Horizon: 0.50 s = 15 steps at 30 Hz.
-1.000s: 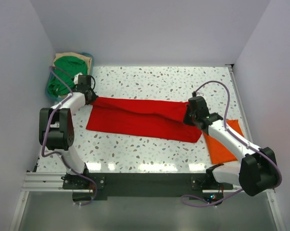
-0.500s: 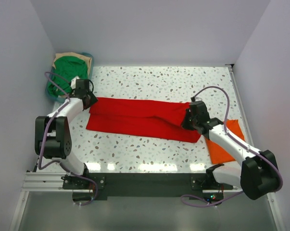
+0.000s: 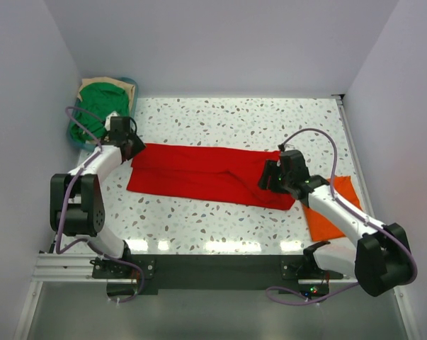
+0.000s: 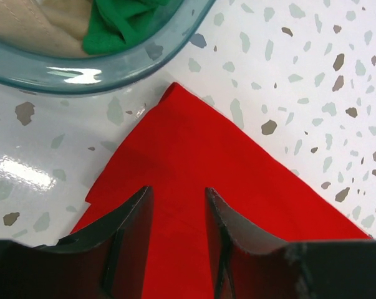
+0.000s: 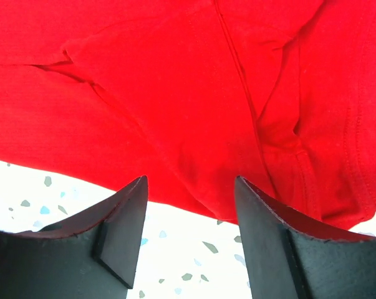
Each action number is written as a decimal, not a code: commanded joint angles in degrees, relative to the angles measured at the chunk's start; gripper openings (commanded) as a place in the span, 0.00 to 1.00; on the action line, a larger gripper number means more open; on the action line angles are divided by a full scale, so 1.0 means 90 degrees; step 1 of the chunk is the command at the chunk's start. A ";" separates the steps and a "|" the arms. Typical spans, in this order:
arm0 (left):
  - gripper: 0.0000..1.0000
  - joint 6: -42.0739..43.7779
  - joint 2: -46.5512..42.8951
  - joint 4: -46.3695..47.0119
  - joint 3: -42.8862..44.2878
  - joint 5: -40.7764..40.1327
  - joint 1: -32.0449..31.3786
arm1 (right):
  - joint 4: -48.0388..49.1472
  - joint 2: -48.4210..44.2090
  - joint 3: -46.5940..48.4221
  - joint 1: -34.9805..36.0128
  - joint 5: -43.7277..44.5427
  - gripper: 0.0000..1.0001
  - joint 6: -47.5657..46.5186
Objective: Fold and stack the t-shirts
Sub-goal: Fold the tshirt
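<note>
Noted red t-shirt [image 3: 209,173] lying flat on the speckled desk [image 3: 234,120], folded into a long band running left to right across the middle. Seam and soft creases seen towards its right end.

Found left tool [image 4: 176,198] at the band's left end, just beside the teal basket [image 4: 113,68]. Fingers [image 4: 134,230] spread, with red cloth showing in the gap between them and nothing pinched. Cannot tell from the wrist view whether the fingertips touch the cloth. Saw one pointed corner of the shirt aimed at the basket rim, close to it but apart.

Found right tool [image 5: 189,184] at the band's right end, over the near edge of the cloth. Fingers [image 5: 122,218] spread likewise, with red fabric and a strip of bare desk in the gap and nothing gripped.

Noted orange t-shirt [image 3: 326,216] lying flat near the desk's right edge, partly under the right arm [image 3: 340,212]. Cannot tell whether it touches the red shirt's right end or only lies just beside it.

Noted green t-shirt [image 3: 93,110] bunched in the basket at the far left corner, on top of a tan t-shirt [image 3: 117,83].

Saw a purple cable [image 3: 312,134] looping above the right arm and another along the left arm.
</note>
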 commanded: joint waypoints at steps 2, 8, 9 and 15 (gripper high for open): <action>0.44 -0.0105 -0.0324 0.0416 -0.0103 0.0726 0.0030 | 0.0113 -0.0177 0.0214 0.0034 0.0274 0.61 -0.0123; 0.44 0.0148 -0.0685 0.0348 -0.0093 0.1304 -0.0038 | 0.0561 0.1443 0.1082 0.0024 0.0558 0.52 -0.0376; 0.44 0.0197 -0.0754 0.0241 -0.0074 0.1324 -0.0057 | 0.0669 0.1648 0.1277 0.0024 0.0558 0.50 -0.0464; 0.44 0.0636 -0.1350 0.0026 -0.0181 0.1578 -0.0058 | 0.1050 0.2977 0.2098 -0.0015 0.1036 0.46 -0.0620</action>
